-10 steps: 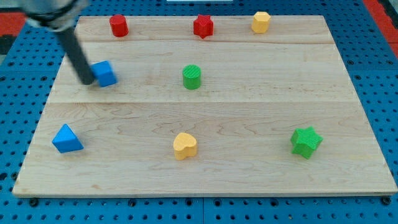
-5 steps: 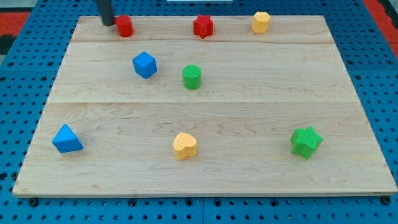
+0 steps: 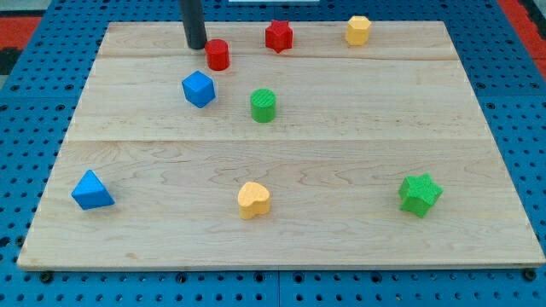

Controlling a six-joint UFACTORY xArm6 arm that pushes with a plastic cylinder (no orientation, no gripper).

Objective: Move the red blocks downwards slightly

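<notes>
A red cylinder (image 3: 218, 55) stands near the view's top, left of centre. A red star block (image 3: 278, 36) sits to its right, closer to the top edge. My tip (image 3: 197, 46) rests on the board just to the left of and slightly above the red cylinder, close to it or touching it. A blue cube (image 3: 198, 89) lies below the tip.
A green cylinder (image 3: 264, 106) stands below and right of the red cylinder. A yellow hexagonal block (image 3: 358, 30) is at the top right. A blue triangular block (image 3: 91, 191), a yellow heart block (image 3: 253, 199) and a green star block (image 3: 420, 194) lie along the lower board (image 3: 341, 145).
My tip went from beside the blue cube up to the red cylinder, then rightwards. The blue cube shifted right. The red cylinder has moved right and slightly down.
</notes>
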